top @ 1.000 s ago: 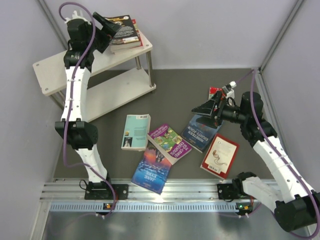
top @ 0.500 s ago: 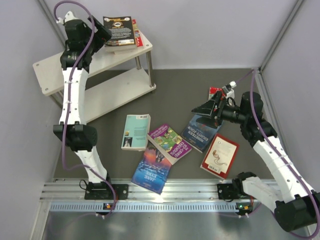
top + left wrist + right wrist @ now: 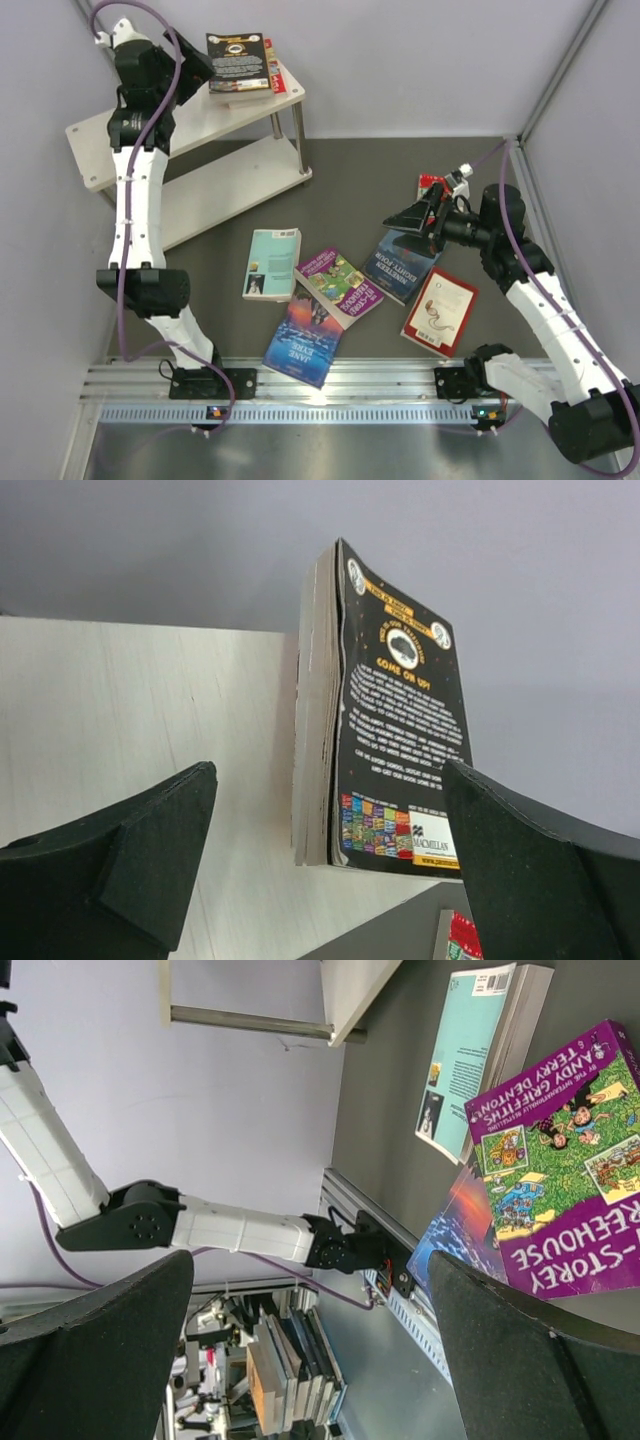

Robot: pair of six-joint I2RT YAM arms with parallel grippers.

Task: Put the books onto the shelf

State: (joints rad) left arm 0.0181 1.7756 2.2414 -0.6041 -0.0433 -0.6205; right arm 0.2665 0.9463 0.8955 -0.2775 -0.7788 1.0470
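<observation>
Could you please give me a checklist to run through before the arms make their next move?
1. Left gripper open and empty: ok.
2. Black-covered book lying flat on the shelf, top tier, clear of that gripper: ok.
3. Right gripper open and empty above the blue book: ok.
4. Blue book free of anything on top: cannot tell, the gripper hides part of it.
5. All books off the table: not ok; the teal book, purple book, sunset book and red-and-white book lie there too.
</observation>
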